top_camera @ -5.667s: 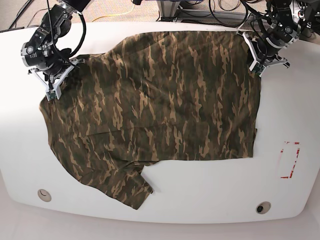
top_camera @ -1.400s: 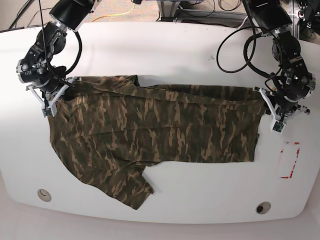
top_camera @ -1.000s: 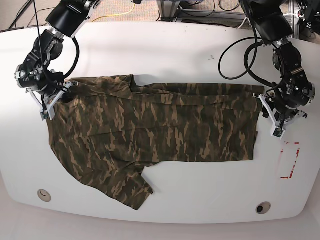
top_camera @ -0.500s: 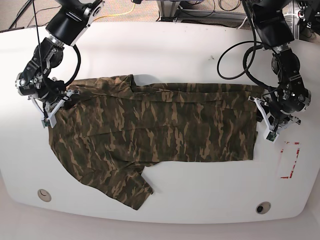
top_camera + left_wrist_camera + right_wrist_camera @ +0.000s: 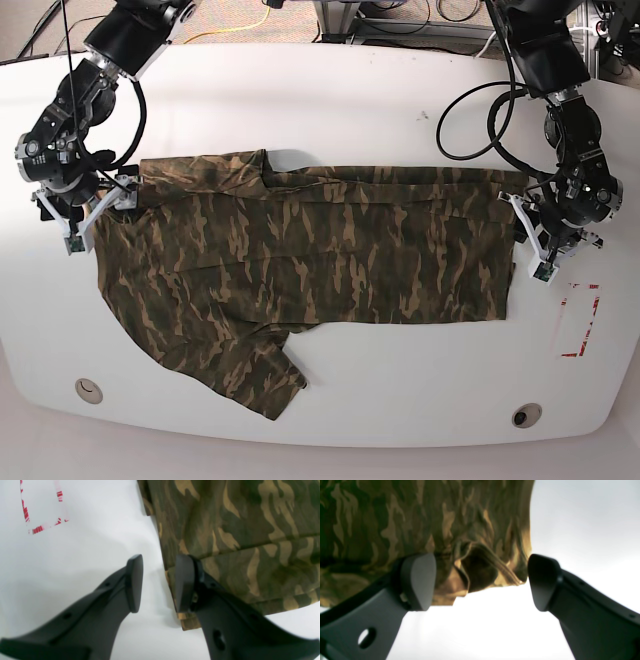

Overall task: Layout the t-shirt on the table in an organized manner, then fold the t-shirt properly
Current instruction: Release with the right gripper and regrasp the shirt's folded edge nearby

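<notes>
Now both open end effectors flank the t-shirt (image 5: pixel 300 250) edges, table (image 5: pixel 330 100) bare beyond

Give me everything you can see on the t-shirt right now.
The t-shirt is soft camouflage cloth in dark green, brown and tan, lying on the white table. Its far part is folded over toward the near side, leaving a straight far edge. One short sleeve juts out at the near left in the base view. Both grippers sit open at its far corners, left and right.

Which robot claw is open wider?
The right gripper, by the t-shirt's sleeve end. Its fingers gape far apart; the left gripper's leave a narrow gap.
</notes>
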Controlling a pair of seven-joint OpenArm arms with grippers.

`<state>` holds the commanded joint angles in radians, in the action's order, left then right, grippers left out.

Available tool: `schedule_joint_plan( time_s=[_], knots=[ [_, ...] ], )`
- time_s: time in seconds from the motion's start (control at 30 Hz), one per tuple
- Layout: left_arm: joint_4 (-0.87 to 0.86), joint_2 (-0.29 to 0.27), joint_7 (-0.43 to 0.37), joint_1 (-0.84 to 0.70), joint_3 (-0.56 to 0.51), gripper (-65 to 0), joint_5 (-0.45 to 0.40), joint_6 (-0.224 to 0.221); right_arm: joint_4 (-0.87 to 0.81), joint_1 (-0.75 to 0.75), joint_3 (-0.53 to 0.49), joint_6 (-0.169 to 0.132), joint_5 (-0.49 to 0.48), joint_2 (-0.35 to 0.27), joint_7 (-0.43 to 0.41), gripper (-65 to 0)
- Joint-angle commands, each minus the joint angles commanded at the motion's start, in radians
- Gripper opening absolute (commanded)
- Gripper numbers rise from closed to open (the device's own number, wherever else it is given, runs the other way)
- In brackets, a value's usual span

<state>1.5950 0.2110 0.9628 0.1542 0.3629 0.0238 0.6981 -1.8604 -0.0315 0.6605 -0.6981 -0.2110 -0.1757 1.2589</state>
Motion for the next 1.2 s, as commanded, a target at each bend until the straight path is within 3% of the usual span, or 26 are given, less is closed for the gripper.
schedule_joint_plan(
  time_s=[0.27,0.43,1.0,1.13,1.2],
  knots=[
    [0.000,0.003,-0.054,-0.026,0.000,-44.6,0.000,0.000,0.028,0.129,0.000,0.000,-0.129,0.018,-0.046,-10.6],
    [0.000,0.003,-0.055,-0.035,-0.002,-44.6,0.000,0.000,0.114,0.132,0.000,0.000,-0.172,0.017,-0.057,-10.6],
    [0.000,0.003,-0.057,-0.061,-0.002,-44.6,0.000,0.000,0.241,0.094,-0.034,0.000,-0.172,0.017,-0.121,-10.6],
    [0.000,0.003,-0.057,-0.063,-0.002,-44.6,0.000,0.000,0.241,0.094,-0.071,0.000,-0.172,0.018,-0.124,-15.5],
    [0.000,0.003,-0.057,-0.063,-0.002,-44.6,0.000,0.000,0.239,0.092,-0.081,0.000,-0.172,0.020,-0.124,-20.9]
  ],
)
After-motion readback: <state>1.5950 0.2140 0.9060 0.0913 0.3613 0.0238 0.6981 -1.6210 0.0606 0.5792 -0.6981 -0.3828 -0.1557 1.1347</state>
